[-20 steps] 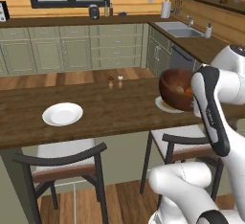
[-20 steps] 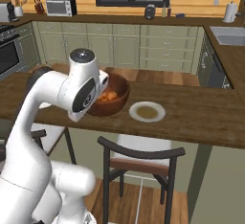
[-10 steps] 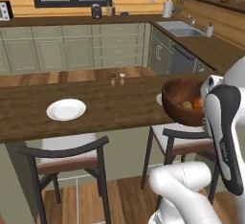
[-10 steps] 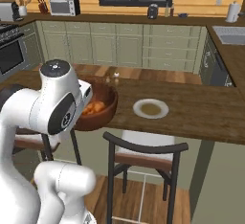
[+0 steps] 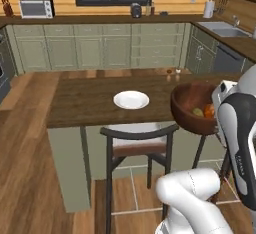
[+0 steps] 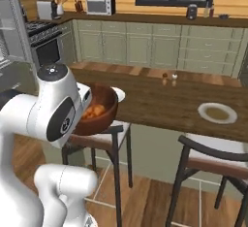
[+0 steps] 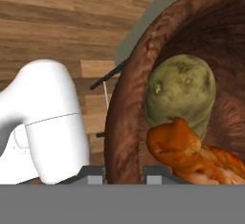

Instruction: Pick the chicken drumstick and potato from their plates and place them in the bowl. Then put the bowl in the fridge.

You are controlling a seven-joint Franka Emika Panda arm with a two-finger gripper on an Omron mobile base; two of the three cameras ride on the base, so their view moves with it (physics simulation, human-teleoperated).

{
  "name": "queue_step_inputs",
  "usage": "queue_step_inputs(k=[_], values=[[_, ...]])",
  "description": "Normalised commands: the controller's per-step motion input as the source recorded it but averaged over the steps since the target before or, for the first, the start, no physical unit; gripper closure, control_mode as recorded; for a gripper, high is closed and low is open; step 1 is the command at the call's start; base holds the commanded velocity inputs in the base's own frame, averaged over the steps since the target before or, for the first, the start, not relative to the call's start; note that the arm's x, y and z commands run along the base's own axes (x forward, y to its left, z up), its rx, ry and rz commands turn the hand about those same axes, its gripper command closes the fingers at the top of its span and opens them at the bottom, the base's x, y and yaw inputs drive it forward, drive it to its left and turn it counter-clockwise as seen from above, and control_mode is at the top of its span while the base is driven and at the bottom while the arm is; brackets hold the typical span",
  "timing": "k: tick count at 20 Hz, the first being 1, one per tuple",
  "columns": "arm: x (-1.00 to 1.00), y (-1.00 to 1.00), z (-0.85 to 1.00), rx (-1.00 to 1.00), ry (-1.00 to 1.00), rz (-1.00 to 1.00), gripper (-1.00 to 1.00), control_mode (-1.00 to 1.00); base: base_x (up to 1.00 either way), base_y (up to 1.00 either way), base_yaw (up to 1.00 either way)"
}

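1. Left base view: your arm rises bent at the right, carrying the bowl (image 5: pixel 192 109) off the counter's (image 5: pixel 90 103) edge (white plate (image 5: pixel 131 99) on it).
2. Right base view: bowl beside your elbow, olive-centred plate (image 6: pixel 217 113) far right.
3. Hand view: your gripper (image 7: pixel 124 176) pinches the bowl's rim; potato (image 7: pixel 180 94) and chicken drumstick (image 7: pixel 182 151) lie touching inside.

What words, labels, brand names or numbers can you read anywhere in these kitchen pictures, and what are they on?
None: no text reads in any of the three views.
The microwave front shows no legible brand or digits at this size.
The bowl, potato and chicken drumstick bear no markings.
The white plate and the olive-centred plate are plain.
The two small shakers on the counter are too small to show any label.
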Motion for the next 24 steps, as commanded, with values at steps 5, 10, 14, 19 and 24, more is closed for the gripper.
queue_step_inputs(k=[5, 10, 14, 19, 24], values=[[0.0, 0.0, 0.0, 0.0, 0.0, 0.0, 1.0, 1.0, -0.08, 1.0, 0.54], [0.0, 0.0, 0.0, 0.0, 0.0, 0.0, 1.0, 1.0, -0.05, 1.0, 0.73], [0.0, 0.0, 0.0, 0.0, 0.0, 0.0, 1.0, 1.0, 0.08, 0.91, 0.78], [0.0, 0.0, 0.0, 0.0, 0.0, 0.0, 1.0, 1.0, 1.0, -0.01, 0.14], [0.0, 0.0, 0.0, 0.0, 0.0, 0.0, 1.0, 1.0, 0.98, 0.47, -0.56]])
